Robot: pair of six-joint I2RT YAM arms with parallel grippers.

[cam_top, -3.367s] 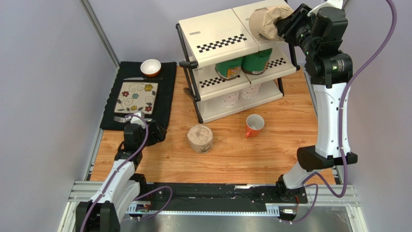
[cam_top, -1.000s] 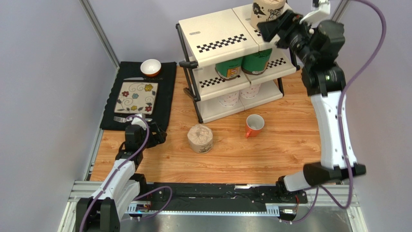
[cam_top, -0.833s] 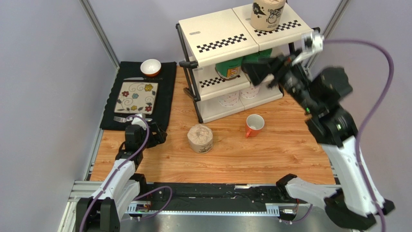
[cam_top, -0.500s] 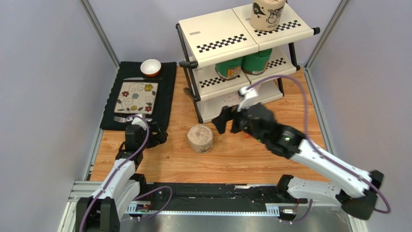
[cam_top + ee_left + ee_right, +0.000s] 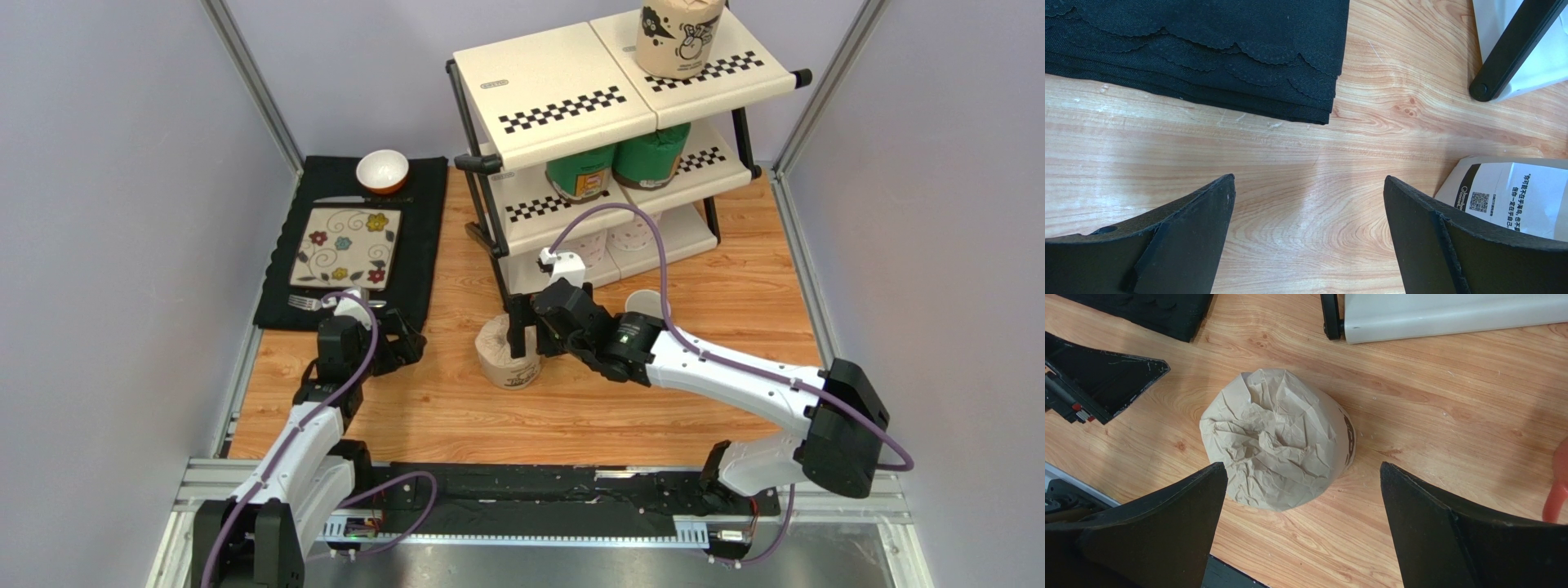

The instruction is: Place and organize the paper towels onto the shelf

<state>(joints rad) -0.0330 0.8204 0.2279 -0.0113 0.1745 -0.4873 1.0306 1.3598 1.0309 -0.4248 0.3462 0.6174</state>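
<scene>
1. Right gripper (image 5: 1303, 471): I read the fingers as spread wide and holding nothing. They are above the brown roll (image 5: 1278, 438), with no contact that I can see.
2. Brown roll: stands on the table (image 5: 429, 410), crumpled end up, at 7 o'clock from the shelf (image 5: 552, 86). There is dark print on its 3 o'clock side, unreadable.
3. Left gripper (image 5: 1309, 184): fingers wide apart and empty over bare wood, with the black placemat (image 5: 1198, 49) at 11 o'clock.
4. White label (image 5: 1511, 202): at 4 o'clock in my left wrist view, with a QR code and small print too fine to read.
5. Shelf: a second brown roll (image 5: 677, 37) is on the top tier, with a black-and-white drawing and no legible words. Green rolls (image 5: 580, 172) are on the middle tier, and white rolls (image 5: 640, 233) on the bottom tier are partly hidden.
</scene>
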